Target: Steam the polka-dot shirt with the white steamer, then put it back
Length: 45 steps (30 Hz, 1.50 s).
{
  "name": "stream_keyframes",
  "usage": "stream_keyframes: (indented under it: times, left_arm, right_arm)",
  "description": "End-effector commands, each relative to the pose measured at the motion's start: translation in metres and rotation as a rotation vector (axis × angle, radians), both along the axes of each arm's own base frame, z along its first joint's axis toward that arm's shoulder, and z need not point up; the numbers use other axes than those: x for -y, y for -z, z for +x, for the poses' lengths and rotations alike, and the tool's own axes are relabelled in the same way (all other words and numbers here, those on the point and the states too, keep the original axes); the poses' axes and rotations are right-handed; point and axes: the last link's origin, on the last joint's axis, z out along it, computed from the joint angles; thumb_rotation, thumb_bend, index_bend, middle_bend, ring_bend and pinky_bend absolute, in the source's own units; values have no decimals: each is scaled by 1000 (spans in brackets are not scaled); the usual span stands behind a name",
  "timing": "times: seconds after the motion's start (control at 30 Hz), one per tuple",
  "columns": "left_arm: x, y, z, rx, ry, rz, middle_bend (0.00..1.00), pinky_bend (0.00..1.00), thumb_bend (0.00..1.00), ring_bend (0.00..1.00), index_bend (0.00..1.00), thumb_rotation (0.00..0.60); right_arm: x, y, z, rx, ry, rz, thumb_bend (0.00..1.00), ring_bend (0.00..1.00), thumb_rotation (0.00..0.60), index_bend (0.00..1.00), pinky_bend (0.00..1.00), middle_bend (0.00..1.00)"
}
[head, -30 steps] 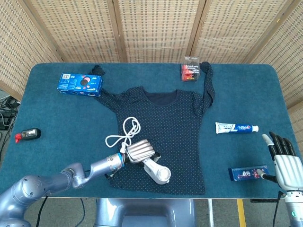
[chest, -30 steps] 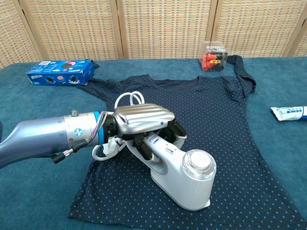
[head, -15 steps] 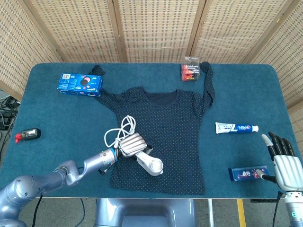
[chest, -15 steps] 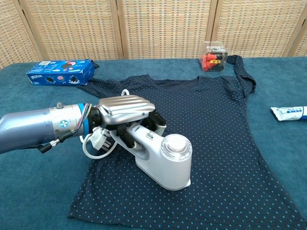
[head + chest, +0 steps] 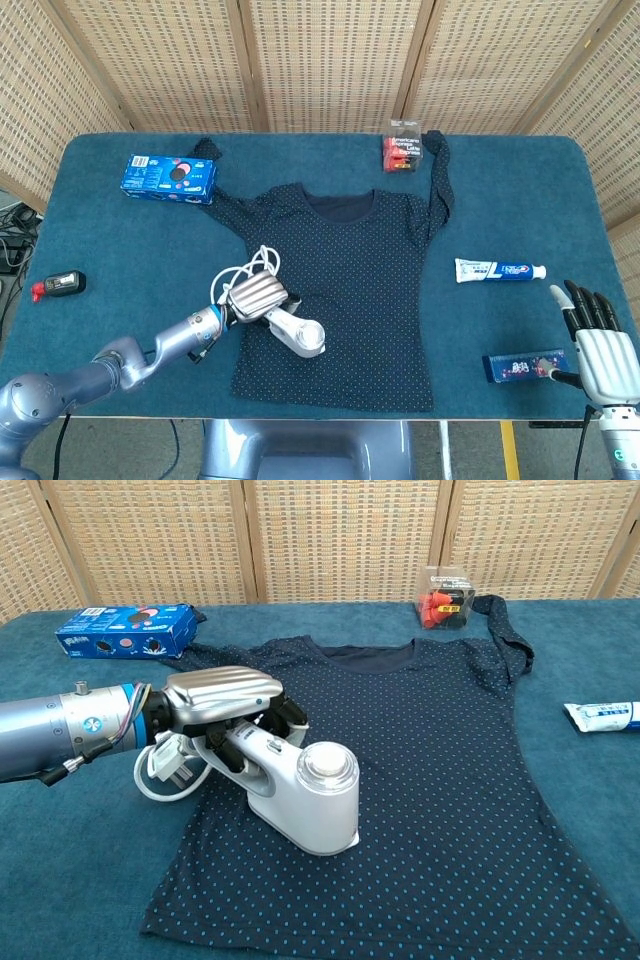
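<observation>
Woven cane screens (image 5: 330, 60) stand behind the table (image 5: 100, 220), which is covered in a dark teal cloth. I see the polka-dot shirt (image 5: 370, 270) spread flat in the middle of it, neckline toward the screens, one sleeve reaching to the far right past a pack of red coffee capsules. My left hand (image 5: 255, 295) grips the handle of the white steamer (image 5: 300, 795), fingers wrapped over it; the steamer's head rests on the shirt's left side near the hem, round face up in the chest view. The steamer's white cord (image 5: 245, 272) is bunched in loops just beside the hand, at the shirt's left edge, with the plug (image 5: 175, 768) showing under the wrist in the chest view.

My right hand (image 5: 598, 345) sits at the near right corner of the table, holding nothing, fingers straight and slightly apart, pointing away from me. A blue box (image 5: 525, 366) lies just left of it, and a toothpaste tube (image 5: 500, 270) lies farther in. A blue cookie box (image 5: 168, 178) sits at the far left, and a small black and red object (image 5: 60, 284) lies near the left edge.
</observation>
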Motion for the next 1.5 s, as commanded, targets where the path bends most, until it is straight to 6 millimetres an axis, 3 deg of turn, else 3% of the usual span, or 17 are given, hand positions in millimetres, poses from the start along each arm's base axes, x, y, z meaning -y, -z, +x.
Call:
stream_keyframes:
  times: [0.03, 0.83, 1.2, 1.5]
  left_arm:
    - [4, 3, 0, 4, 3, -15, 773, 870, 557, 712, 1000, 600]
    - [56, 32, 24, 53, 104, -181, 773, 870, 557, 711, 1000, 600]
    - [45, 22, 16, 32, 116, -116, 773, 870, 557, 711, 1000, 600]
    - [33, 11, -4, 0, 82, -57, 773, 870, 557, 711, 1000, 600]
  right_arm:
    - [0, 0, 0, 0, -1, -1, 0, 0, 600, 58, 0, 0]
    - [0, -3, -1, 5, -1, -7, 0, 0, 600, 59, 0, 0]
    - [0, -2, 0, 5, -2, -3, 0, 0, 600, 59, 0, 0]
    - [-1, 0, 1, 6, -8, 5, 0, 0, 600, 60, 0, 0]
